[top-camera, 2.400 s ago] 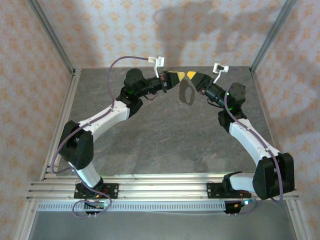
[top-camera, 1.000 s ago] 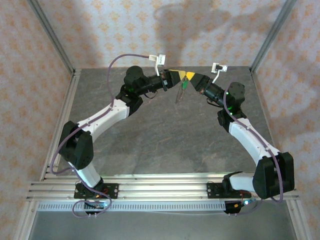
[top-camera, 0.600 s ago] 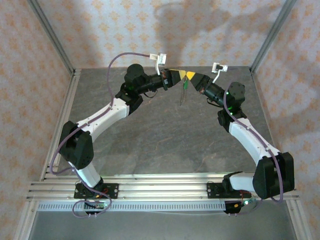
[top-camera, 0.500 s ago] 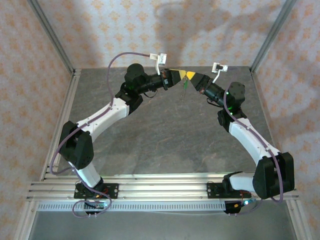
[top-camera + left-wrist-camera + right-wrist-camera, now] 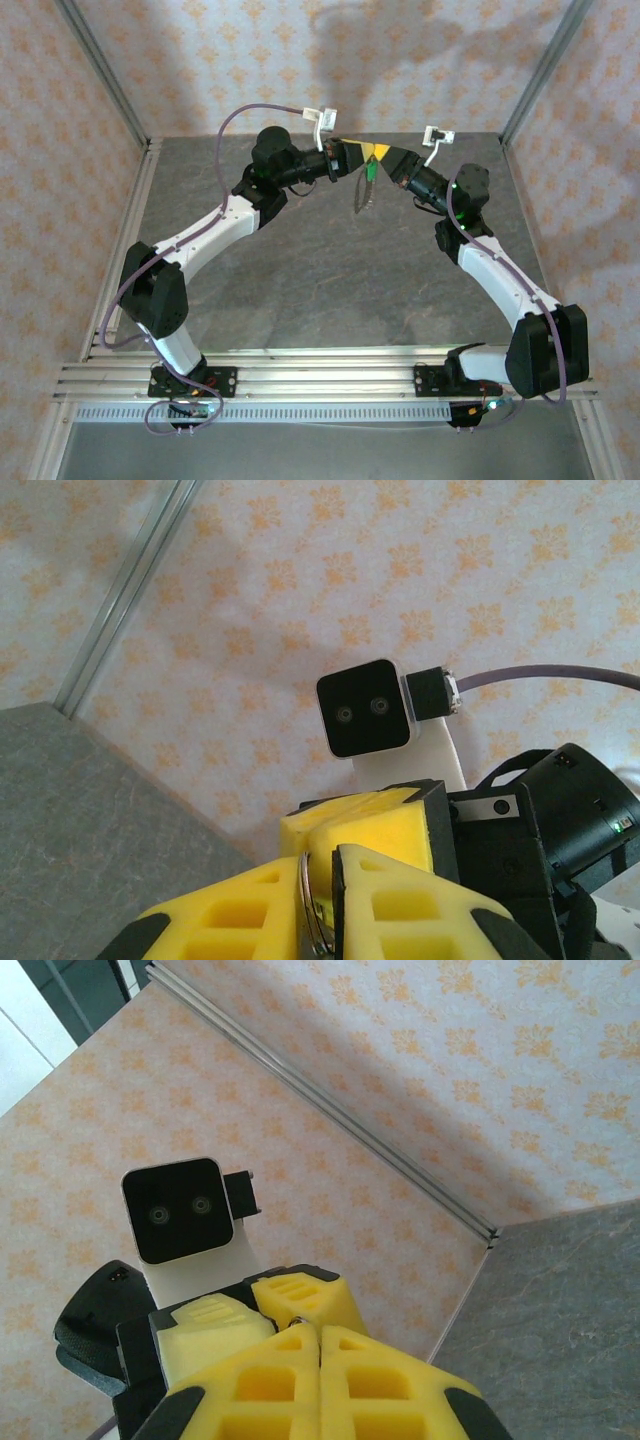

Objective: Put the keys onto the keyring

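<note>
Where the two arms meet at the upper centre of the top view, you have the left gripper (image 5: 352,156) and the right gripper (image 5: 384,153) tip to tip, raised above the table (image 5: 300,270).

In the left wrist view the left fingers (image 5: 400,900) are closing on the keyring (image 5: 302,895). Its thin wire stands edge-on in the narrow slot between the pads, at the lower centre of the frame. In the right wrist view the right fingers (image 5: 250,1385) are pressed fully together; whether anything is pinched between them cannot be told.

The keys (image 5: 364,197) hang as a bright green piece with a thin loop just below the meeting point in the top view, clear of the table. Which gripper bears them cannot be told at this size.

Step in hand, as judged: threading in mid-air. The left side presents the keyring while the right side works at it. Whether any key is already on the wire cannot be told.

The next move calls for small motions only:
- Hold the left grip firm so the wire does not twist in the slot.
- Guide the right tip along the wire, not across it.
- Do not part either pair of fingers until you see the keys hang from the keyring alone. A release too soon would likely drop the keys on the table.
</note>
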Tool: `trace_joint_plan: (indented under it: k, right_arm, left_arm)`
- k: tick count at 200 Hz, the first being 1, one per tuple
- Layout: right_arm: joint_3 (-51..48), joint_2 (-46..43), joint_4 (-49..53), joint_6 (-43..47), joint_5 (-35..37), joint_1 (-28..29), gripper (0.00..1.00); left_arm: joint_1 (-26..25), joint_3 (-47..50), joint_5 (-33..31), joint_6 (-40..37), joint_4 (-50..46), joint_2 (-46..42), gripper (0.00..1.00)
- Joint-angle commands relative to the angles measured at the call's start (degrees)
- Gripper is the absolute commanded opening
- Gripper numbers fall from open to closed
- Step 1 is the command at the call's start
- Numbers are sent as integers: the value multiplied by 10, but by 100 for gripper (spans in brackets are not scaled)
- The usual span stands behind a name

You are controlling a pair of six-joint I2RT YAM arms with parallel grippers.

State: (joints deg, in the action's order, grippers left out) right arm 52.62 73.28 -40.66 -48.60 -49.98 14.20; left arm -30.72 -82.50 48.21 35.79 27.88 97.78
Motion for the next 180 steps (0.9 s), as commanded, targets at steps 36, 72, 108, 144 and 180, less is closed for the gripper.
trace_joint_plan:
  k: [36,72,108,144,180]
  right_arm:
    - [19,-14,-1,22,-2,5,0]
    - [14,-47,59,49,37,-5,11]
    - [-17,-113,132,83,88,-19,42]
    - [-62,-161,210,142,135,-16,52]
    - [-111,-186,239,194,154,0,57]
  left_arm:
    - [-15,-17,31,-13,0,2,0]
    - [-14,-7,20,-13,9,-5,0]
    - [-12,1,23,-10,20,-10,0]
    - [-12,1,24,-12,18,-13,0]
    - [-13,2,24,-10,19,-12,0]
